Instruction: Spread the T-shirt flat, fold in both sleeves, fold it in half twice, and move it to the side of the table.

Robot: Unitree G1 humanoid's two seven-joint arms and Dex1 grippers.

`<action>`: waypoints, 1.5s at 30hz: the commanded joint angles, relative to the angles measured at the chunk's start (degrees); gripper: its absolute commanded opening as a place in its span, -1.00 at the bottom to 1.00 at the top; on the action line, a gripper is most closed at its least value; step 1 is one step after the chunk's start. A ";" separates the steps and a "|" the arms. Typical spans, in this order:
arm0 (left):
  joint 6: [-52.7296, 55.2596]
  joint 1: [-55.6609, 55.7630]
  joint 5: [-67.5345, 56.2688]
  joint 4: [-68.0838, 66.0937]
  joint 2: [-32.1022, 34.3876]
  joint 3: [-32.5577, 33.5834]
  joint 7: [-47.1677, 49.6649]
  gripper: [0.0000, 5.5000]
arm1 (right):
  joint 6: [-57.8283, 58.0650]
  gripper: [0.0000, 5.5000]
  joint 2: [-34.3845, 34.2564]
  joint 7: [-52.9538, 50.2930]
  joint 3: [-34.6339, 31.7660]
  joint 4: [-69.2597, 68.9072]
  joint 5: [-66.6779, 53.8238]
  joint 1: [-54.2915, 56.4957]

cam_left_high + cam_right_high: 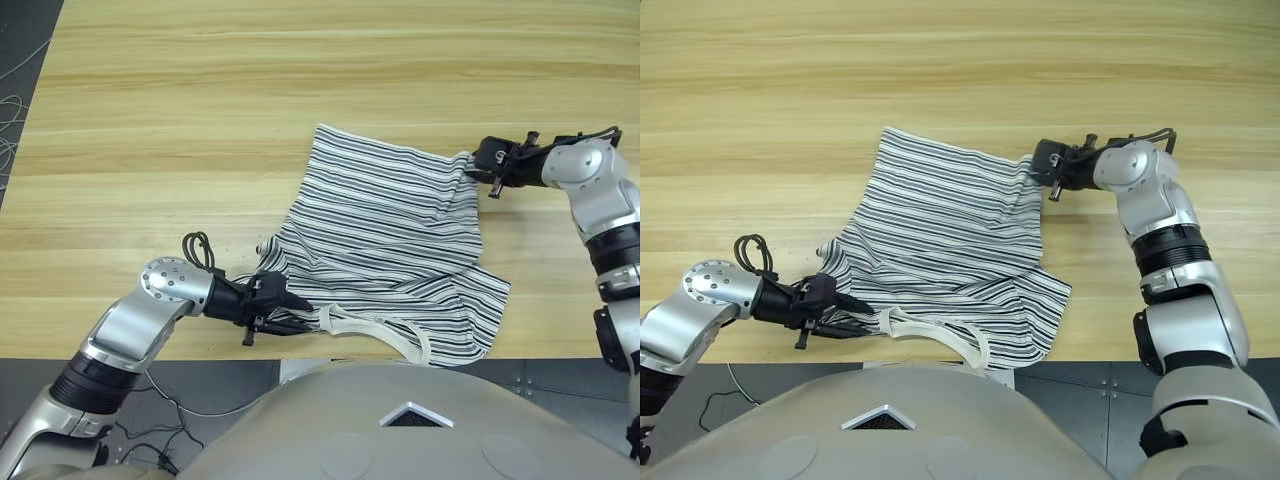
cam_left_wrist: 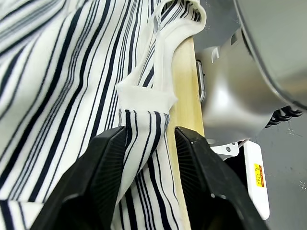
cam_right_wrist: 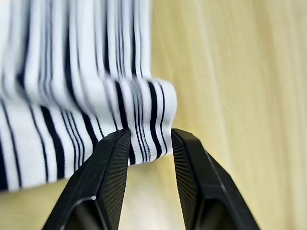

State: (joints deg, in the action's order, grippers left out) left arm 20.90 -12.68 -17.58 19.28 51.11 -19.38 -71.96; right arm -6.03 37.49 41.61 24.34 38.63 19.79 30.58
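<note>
Wooden table (image 1: 200, 100): T-shirt (image 1: 390, 240) rumpled, collar (image 1: 350, 322) pointed at near edge; left pincer (image 1: 300, 313) clamped on cloth beside collar, right pincer (image 1: 472, 165) clamped on far corner.

The table (image 1: 200, 100) is cut off by the top edge of the eye views. The T-shirt (image 1: 390, 240) is crumpled, so its sleeves cannot be told apart from the body cloth, and its lower layers are hidden by the top fold. The tips of the right gripper (image 1: 472, 165) are covered by the bunched corner clamped between them. The tips of the left gripper (image 1: 300, 313) can be made out against the stripes. In the left wrist view the fingers (image 2: 108, 177) are cut off by the picture's edge, and the cloth runs beyond it. In the right wrist view the farther stripes are blurred.
</note>
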 commanded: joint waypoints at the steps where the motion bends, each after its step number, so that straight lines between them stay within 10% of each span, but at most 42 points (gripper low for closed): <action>1: -0.69 -0.26 0.84 -0.44 -0.33 -0.06 1.06 -0.32 | -2.69 -0.43 -3.65 -9.98 2.69 7.97 6.25 0.85; 13: -0.63 -0.31 0.15 -1.68 -1.60 0.61 1.14 -0.32 | -12.36 -0.43 -17.96 -38.36 3.15 27.61 11.38 10.90; 23: 3.52 2.89 -6.52 -2.07 -5.62 7.20 3.95 -0.32 | -14.99 -0.43 -14.90 -45.69 -0.78 30.17 9.91 15.30; 30: 7.27 10.09 -11.53 -4.93 -11.13 12.70 9.85 -0.32 | -12.85 -0.43 -8.84 -26.69 -7.52 14.20 0.13 9.38; 37: 2.52 20.93 1.17 -19.79 -22.59 4.98 21.32 -0.32 | 15.01 -0.43 -2.40 14.55 -9.24 -24.82 -28.04 -12.24; 45: -5.30 28.39 12.36 -40.02 -27.47 -2.22 21.66 -0.32 | 22.30 -0.43 0.20 19.66 -6.88 -30.36 -26.58 -18.48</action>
State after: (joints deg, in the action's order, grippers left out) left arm 16.56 14.60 -9.21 -16.00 23.22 -19.39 -49.83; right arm 16.44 36.87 62.56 16.61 8.28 -9.19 12.15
